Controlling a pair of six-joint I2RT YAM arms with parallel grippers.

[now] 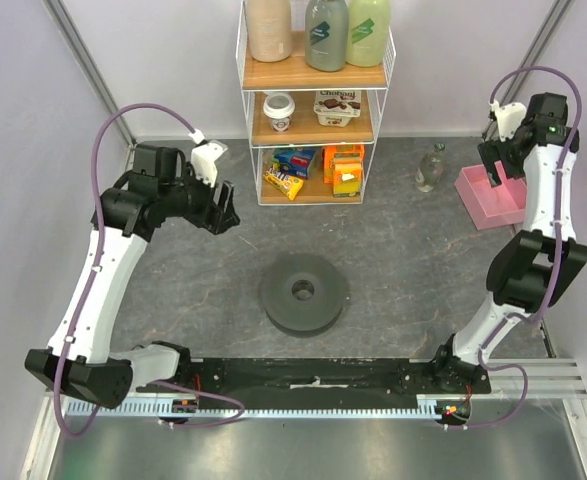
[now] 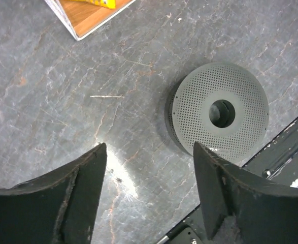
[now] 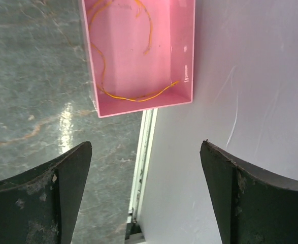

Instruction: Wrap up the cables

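Grey marbled table (image 1: 393,230). Cable (image 3: 133,98), hair-thin and yellow-orange, lies looped inside the pink tray (image 3: 181,46), with one run along the tray's end wall just ahead of the right fingers (image 3: 67,188), which are spread wide and empty. Left fingers (image 2: 72,193) are parted and empty, well apart from the tray, by the spool (image 2: 240,101). Right arm is nearer.

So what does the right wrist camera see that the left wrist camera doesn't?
Only the right wrist view: a pink tray holding a thin yellow-orange wire, lying loose, beside a white wall. Only the left wrist view: a dark grey perforated spool lying flat, no wire visible on it, and a wooden shelf corner. Both: the grey stone-patterned table, plus each arm's own claw, the left claw and right claw, open and empty.
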